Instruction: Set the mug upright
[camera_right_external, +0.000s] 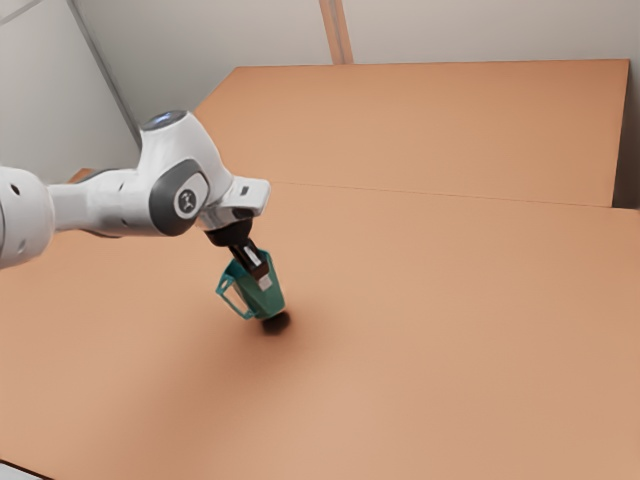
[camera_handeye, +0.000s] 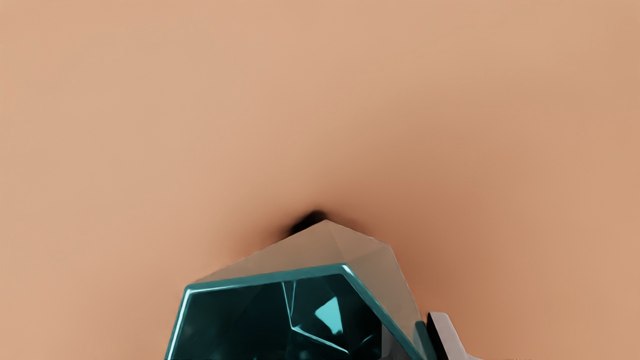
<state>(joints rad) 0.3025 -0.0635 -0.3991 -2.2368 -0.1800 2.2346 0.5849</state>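
Observation:
The gripper reaches down to the teal mug, which leans in the exterior view with its mouth up and its base low, just over a dark shadow. Its angular handle points to the exterior view's left. In the wrist view the mug shows its many-sided rim and dark inside. The gripper pinches the mug's wall there, one pale finger against the outside and a grey one inside the mouth. Whether the base touches the table is hard to tell.
The orange-brown table spreads around the mug, with a seam across it farther back. Its far edge and right corner lie at the exterior view's upper right. Pale walls stand behind.

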